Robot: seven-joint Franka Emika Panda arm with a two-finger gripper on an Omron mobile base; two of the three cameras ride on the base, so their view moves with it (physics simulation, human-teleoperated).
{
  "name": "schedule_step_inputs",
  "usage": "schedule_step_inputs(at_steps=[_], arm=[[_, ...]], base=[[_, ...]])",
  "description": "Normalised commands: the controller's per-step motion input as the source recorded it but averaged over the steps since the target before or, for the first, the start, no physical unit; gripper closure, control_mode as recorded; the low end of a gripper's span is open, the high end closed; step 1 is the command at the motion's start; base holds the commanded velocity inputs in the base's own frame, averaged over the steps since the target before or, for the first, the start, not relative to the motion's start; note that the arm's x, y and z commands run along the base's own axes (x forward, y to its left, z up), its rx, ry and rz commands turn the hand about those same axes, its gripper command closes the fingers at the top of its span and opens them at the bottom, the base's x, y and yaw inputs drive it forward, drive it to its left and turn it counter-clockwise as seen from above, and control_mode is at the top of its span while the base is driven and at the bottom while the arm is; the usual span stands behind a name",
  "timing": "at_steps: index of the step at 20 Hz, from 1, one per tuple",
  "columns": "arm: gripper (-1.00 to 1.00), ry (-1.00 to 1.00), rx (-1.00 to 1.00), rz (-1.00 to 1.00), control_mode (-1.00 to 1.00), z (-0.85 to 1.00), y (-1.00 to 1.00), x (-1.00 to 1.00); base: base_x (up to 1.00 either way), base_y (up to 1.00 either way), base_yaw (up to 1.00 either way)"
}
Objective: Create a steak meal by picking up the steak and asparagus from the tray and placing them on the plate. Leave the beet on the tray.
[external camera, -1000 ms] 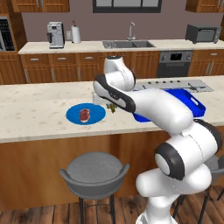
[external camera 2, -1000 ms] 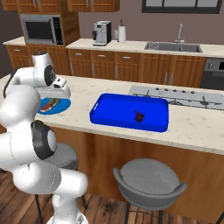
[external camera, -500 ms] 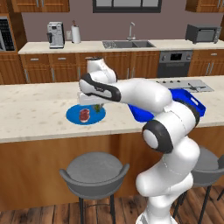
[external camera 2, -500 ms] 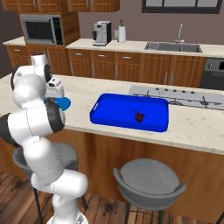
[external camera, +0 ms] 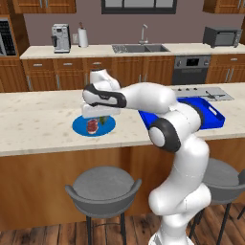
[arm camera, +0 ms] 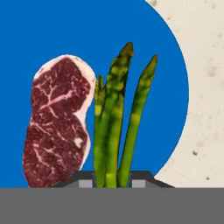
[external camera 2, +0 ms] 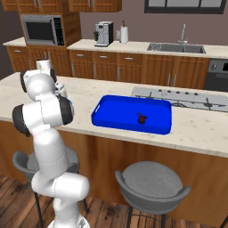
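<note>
A: While the end effector [arm camera: 113,180] hangs over the plate [arm camera: 52,30], what is it doing?
B: It is clenched on the asparagus [arm camera: 117,127], stalks pointing to 12 o'clock, with the steak [arm camera: 57,127] lying at its 9 o'clock.
A: And the beet [external camera 2: 141,118]?
B: On the tray [external camera 2: 116,121], well apart on the bench [external camera 2: 200,129].

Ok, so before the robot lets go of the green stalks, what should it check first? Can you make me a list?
1. Asparagus is between the pincer fingertips, pincer shut on it: ok.
2. Asparagus is over the plate, not the counter: ok.
3. Steak already lies on the plate: ok.
4. Room beside the steak for the asparagus: ok, bare blue on the far side.
5. Asparagus touching the plate yet: cannot tell.
6. Beet is on the tray: ok.
</note>
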Motion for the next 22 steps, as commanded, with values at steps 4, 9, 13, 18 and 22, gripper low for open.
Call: schedule_step_inputs(at_steps=[4, 9, 13, 18, 22], arm=[[1.0, 0.0, 0.0, 0.0, -1.0, -0.32, 0.0, 0.32], [1.0, 0.0, 0.0, 0.0, -1.0, -0.29, 0.0, 0.29], [-1.0, 0.0, 0.0, 0.0, -1.0, -0.25, 0.0, 0.23], [-1.0, 0.0, 0.0, 0.0, -1.0, -0.01, 0.0, 0.06], [-1.0, -0.07, 0.0, 0.0, -1.0, 0.24, -0.02, -0.09]], base=[[0.0, 0.0, 0.0], [0.0, 0.0, 0.0], [0.0, 0.0, 0.0], [0.0, 0.0, 0.0], [0.0, 0.0, 0.0]])
